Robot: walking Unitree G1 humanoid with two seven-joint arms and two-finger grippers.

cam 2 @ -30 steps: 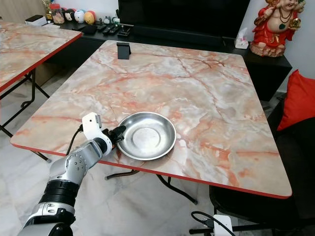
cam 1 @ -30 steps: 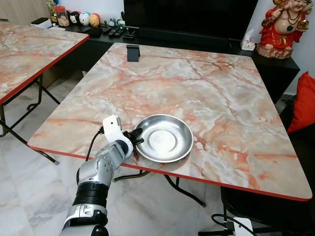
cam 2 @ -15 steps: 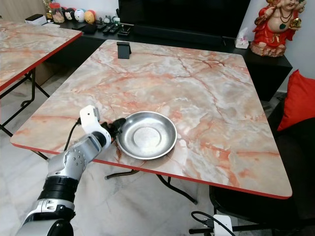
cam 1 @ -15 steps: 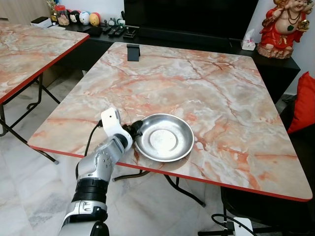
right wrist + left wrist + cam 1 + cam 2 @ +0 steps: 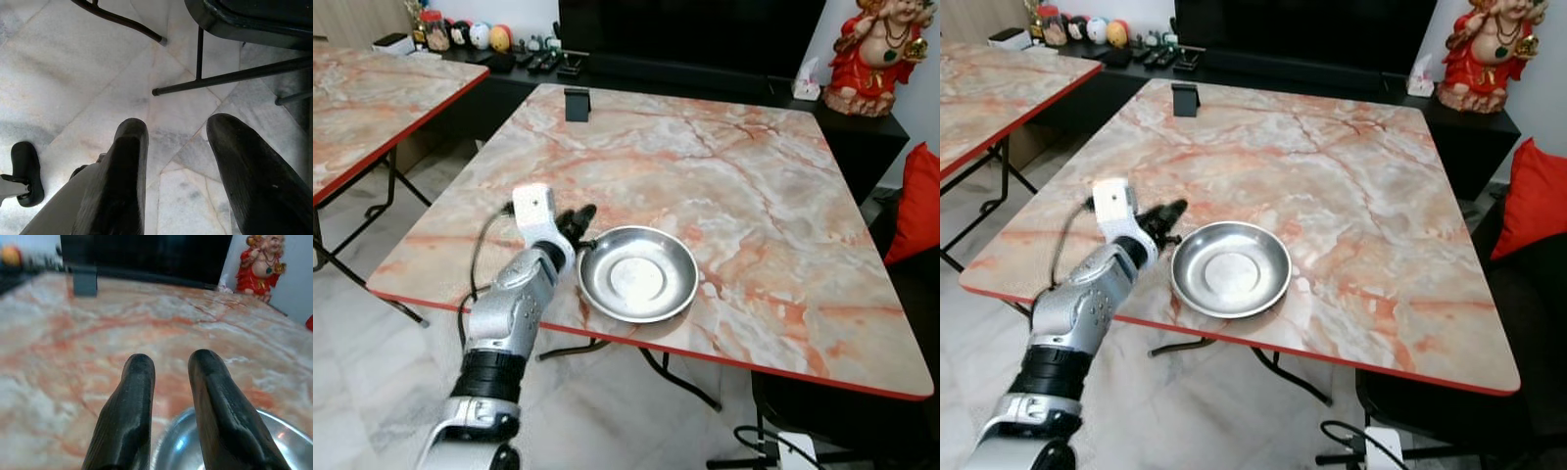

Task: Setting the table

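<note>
The marble-patterned tabletop with its red edge carries the scene, and a second one stands apart at the robot's left. On the near part of the main tabletop, close to its front edge, rests a shallow steel plate. The left end effector hovers just beside the plate's left rim, fingers parted by a narrow gap and holding nothing. A small dark stand sits at the far edge. The right end effector hangs over the tiled floor, fingers spread wide, empty.
</note>
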